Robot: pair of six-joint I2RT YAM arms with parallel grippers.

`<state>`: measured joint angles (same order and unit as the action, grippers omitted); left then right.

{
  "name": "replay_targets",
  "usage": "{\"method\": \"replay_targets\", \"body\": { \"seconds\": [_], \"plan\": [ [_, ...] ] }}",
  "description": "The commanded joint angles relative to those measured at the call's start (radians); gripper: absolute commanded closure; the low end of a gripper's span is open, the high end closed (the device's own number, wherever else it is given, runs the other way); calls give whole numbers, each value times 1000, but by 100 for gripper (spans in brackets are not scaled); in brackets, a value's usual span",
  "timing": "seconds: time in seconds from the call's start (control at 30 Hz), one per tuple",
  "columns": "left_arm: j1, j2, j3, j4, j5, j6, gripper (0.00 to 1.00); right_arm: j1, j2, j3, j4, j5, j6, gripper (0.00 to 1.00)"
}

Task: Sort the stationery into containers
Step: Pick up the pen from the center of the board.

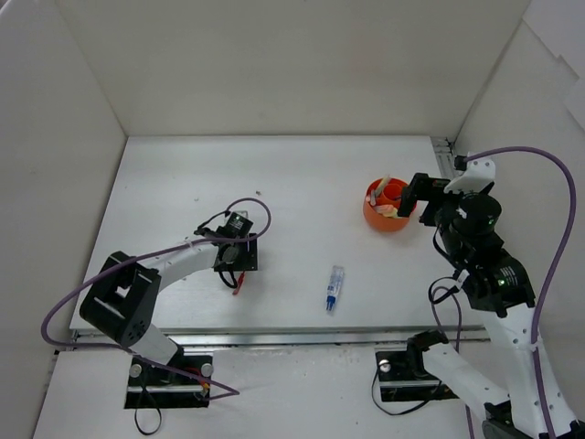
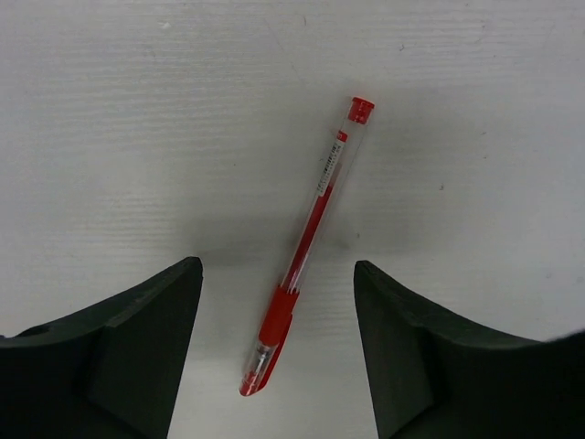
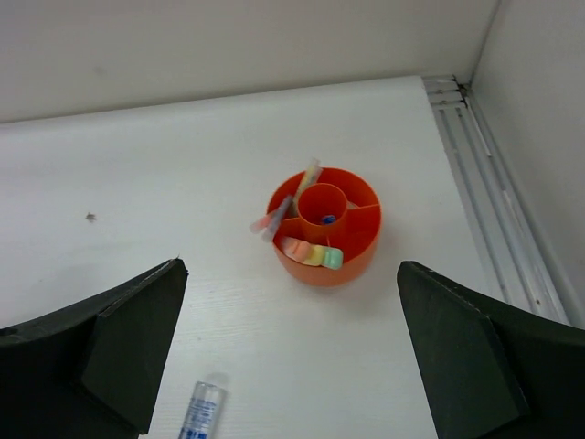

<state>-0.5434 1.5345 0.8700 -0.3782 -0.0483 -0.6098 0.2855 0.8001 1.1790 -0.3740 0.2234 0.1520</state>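
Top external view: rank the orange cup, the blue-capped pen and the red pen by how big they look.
1. orange cup, clearly bulkiest.
2. blue-capped pen, about as long as the cup is wide, but slim.
3. red pen: only its tip shows past the left hand, so unsure.

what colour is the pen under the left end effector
The pen is red, clear-barrelled; best in the left wrist view.

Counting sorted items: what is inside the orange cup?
In the orange cup: a blue tip in the centre well, a pale stick and a pinkish piece leaning out, a multicoloured piece across the front. Walls hide their lower ends.
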Motion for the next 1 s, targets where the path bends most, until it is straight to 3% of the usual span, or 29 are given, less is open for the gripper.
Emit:
{"method": "replay_targets", "body": {
  "seconds": [0.0, 0.13, 0.23, 0.27, 0.37, 0.63, 0.83, 0.97],
  "plan": [
    [-15, 10, 7, 65, 8, -1, 40, 12, 28, -27, 124, -90, 43, 2],
    [-56, 58, 8, 73, -5, -22, 56, 12, 44, -22, 126, -133, 73, 2],
    [-66, 61, -5, 79, -10, -44, 75, 14, 54, -21, 127, -154, 106, 2],
    [-66, 59, -3, 79, -18, -47, 86, 12, 59, -30, 130, -166, 128, 2],
    [-66, 44, 6, 73, -31, -50, 100, 11, 88, -47, 149, -216, 132, 2],
    [-66, -77, 104, -19, -105, -97, 100, 53, 180, -107, 161, -369, 159, 2],
    [-30, -122, 309, -252, -176, -293, 100, 295, 224, -235, 211, -283, 26, 2],
    [-18, -145, 350, -242, -162, -422, 100, 454, 327, -266, 292, -303, 8, 2]
  ]
}}
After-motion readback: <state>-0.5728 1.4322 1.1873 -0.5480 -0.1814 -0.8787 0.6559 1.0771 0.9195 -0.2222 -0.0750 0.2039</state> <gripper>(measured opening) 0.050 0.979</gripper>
